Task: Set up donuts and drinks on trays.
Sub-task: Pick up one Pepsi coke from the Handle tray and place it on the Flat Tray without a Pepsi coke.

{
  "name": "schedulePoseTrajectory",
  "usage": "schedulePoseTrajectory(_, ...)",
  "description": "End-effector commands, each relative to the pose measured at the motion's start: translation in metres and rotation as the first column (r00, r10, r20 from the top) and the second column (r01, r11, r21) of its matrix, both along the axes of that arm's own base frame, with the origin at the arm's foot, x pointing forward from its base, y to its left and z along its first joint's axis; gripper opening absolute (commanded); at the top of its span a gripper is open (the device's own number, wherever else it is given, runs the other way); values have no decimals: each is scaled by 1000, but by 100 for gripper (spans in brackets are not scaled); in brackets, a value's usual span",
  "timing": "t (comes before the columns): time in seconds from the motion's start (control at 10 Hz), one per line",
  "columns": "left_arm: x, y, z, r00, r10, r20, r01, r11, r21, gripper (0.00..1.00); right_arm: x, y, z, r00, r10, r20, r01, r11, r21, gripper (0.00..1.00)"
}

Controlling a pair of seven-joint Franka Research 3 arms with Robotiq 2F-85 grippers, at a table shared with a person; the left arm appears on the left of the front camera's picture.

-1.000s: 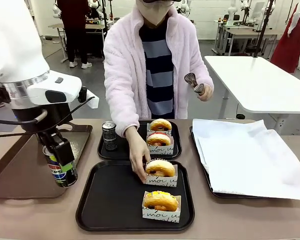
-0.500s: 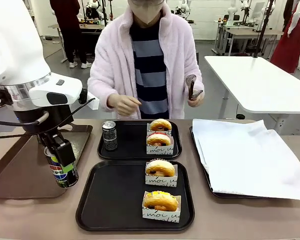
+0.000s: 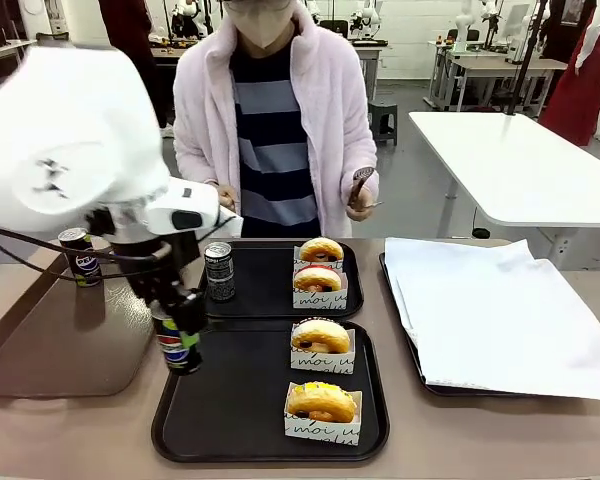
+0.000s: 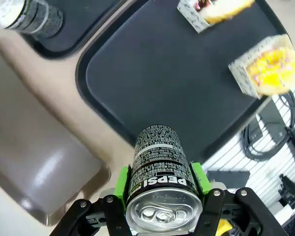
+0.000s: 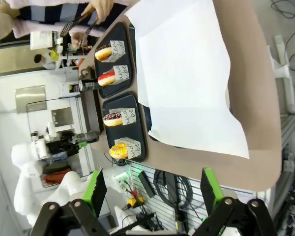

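jaws of the left gripper clamp a pepsi can by its sides, upright, top end nearest the wrist, so it can go down standing. it hangs at the left edge of the near black tray, whose left half is bare beside two sleeved donuts. the far black tray already pairs two donuts with a grey-print can. the right gripper is held back over the table edge, jaws wide, holding nothing.
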State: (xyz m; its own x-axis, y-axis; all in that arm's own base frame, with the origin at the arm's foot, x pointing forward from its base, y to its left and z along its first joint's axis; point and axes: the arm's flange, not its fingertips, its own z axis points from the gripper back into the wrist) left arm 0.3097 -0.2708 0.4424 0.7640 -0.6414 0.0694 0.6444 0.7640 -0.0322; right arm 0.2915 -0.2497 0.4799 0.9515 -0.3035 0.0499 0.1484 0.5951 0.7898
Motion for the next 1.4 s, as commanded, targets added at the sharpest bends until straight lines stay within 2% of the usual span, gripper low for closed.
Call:
schedulePoseTrajectory(0.0,20,-18,-14,999,41,3,-41,999,-30,59,-1,1,0,1000,4,-1,-4,1000,3,100)
schedulePoseTrajectory(0.3,27,-23,-51,998,55,-14,-55,998,8,59,-1,1,0,1000,4,-1,-4,1000,3,100)
schedulePoseTrajectory(0.7,30,-23,-63,999,43,-23,-43,999,-10,59,-1,1,0,1000,4,-1,-4,1000,3,100)
schedulePoseTrajectory(0.8,30,-24,-64,999,37,-24,-37,999,-8,91,-1,1,0,1000,4,-1,-4,1000,3,100)
schedulePoseTrajectory(0.9,28,-23,-65,999,36,-20,-36,999,-9,100,-1,1,0,1000,4,-1,-4,1000,3,100)
schedulePoseTrajectory(1.3,29,-20,-60,999,32,-27,-32,999,-11,100,-1,1,0,1000,4,-1,-4,1000,3,100)
